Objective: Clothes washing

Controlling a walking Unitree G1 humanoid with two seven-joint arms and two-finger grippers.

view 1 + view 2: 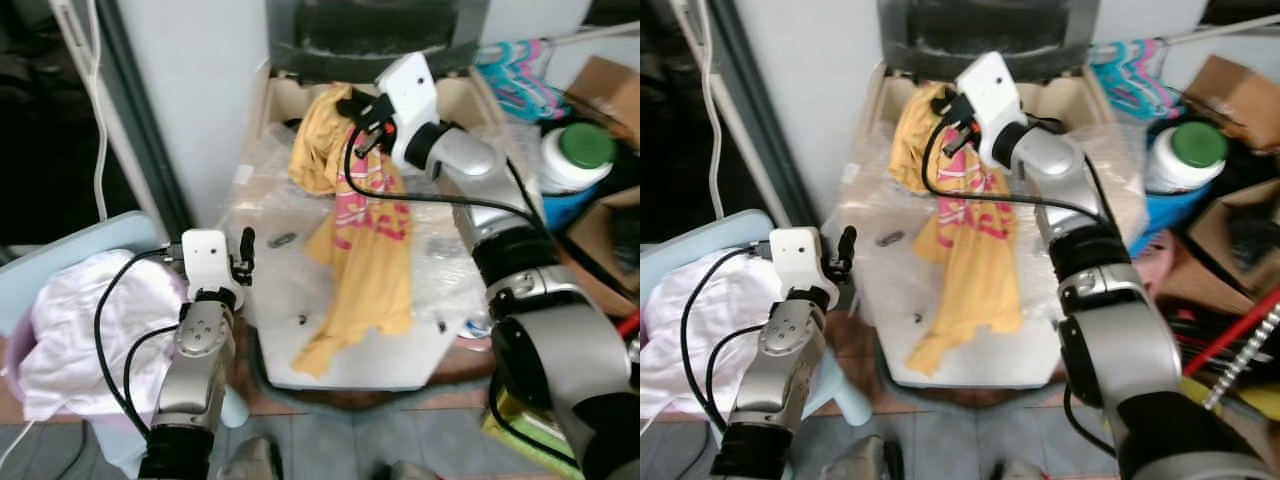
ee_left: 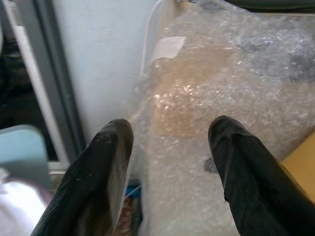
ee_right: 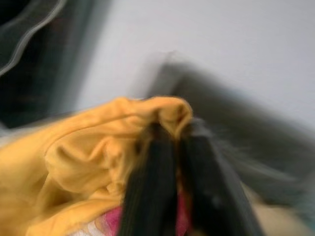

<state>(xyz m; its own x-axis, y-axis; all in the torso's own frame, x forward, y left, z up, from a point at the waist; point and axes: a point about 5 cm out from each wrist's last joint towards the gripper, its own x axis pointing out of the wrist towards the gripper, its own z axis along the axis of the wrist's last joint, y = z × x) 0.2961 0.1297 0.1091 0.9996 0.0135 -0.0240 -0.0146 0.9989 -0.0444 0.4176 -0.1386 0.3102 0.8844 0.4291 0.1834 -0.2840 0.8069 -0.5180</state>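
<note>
A yellow garment with pink print (image 1: 365, 240) hangs from my right gripper (image 1: 352, 108), which is shut on its top fold above the open washing machine. Its lower end trails over the machine's bubble-wrap-covered front. In the right wrist view the yellow cloth (image 3: 98, 162) bunches between the closed black fingers (image 3: 152, 196). My left gripper (image 1: 244, 252) is at the machine's left edge, open, with nothing between its fingers (image 2: 106, 167). White clothes (image 1: 90, 320) lie in a basket on my left.
A white jar with a green lid (image 1: 575, 155) and cardboard boxes (image 1: 610, 90) stand at the right. Plastic hangers (image 1: 515, 75) lie behind them. A white wall (image 1: 190, 100) and a dark doorway are on the left. A small dark object (image 1: 282, 240) lies on the bubble wrap.
</note>
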